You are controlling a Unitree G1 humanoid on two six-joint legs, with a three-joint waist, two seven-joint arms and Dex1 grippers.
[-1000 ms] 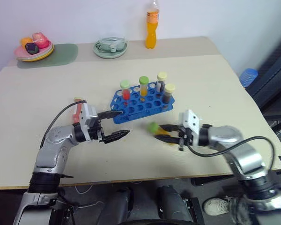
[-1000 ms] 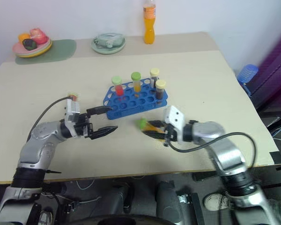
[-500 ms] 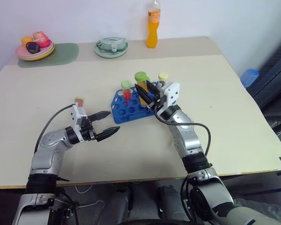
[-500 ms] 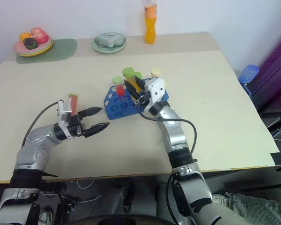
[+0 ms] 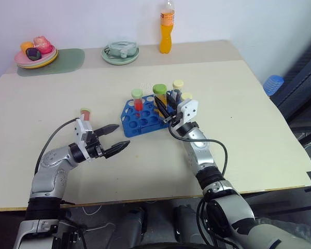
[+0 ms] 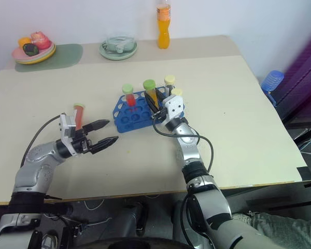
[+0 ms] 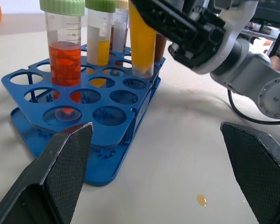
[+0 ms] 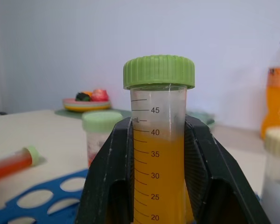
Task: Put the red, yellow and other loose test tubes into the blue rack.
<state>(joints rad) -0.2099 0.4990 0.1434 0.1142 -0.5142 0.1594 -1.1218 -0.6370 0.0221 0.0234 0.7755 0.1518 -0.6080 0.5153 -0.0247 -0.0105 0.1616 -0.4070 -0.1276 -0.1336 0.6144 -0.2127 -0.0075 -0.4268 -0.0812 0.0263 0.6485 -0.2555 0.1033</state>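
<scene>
Left eye view, far left: a red tube [image 5: 85, 113] lay loose on the counter [image 5: 259, 124], its long axis running roughly toward and away from the robot, pale green cap at the far end; it was not yet racked.
Left gripper [image 5: 115, 139]: hovered empty between the red tube and the blue rack [image 5: 133, 123], jaws spread wide, pointing level toward the rack, probably parked clear of the other arm.
Blue rack: stood mid-counter with several capped tubes upright in its holes, front holes free.
Right gripper [image 5: 162, 108]: jaws clamped on an orange tube [image 8: 158, 154] with a green cap, gripped at mid-body so the cap stayed clear.
Orange tube: long axis near upright, cap up, its base over the rack's right-hand holes, apparently lined up for lowering; whether the base had entered a hole I could not tell.
</scene>
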